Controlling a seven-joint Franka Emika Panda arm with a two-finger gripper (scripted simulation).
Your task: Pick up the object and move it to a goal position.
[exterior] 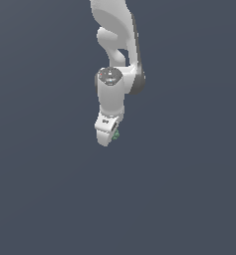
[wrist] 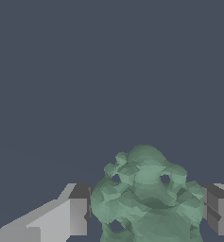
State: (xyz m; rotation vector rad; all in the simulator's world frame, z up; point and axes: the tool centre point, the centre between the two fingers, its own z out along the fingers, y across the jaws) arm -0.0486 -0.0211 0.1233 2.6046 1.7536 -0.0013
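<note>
White arm [exterior: 117, 55] grips pale-green lump against plain grey-blue backdrop.

The arm descends from twelve o'clock in the exterior view, its tool [exterior: 109, 135] clamped on the object [exterior: 116, 134], a bumpy, pitted green lump peeking out at the tool's three o'clock edge; the wrist view shows the object [wrist: 149, 198] touching both grey fingers [wrist: 78, 215].
</note>
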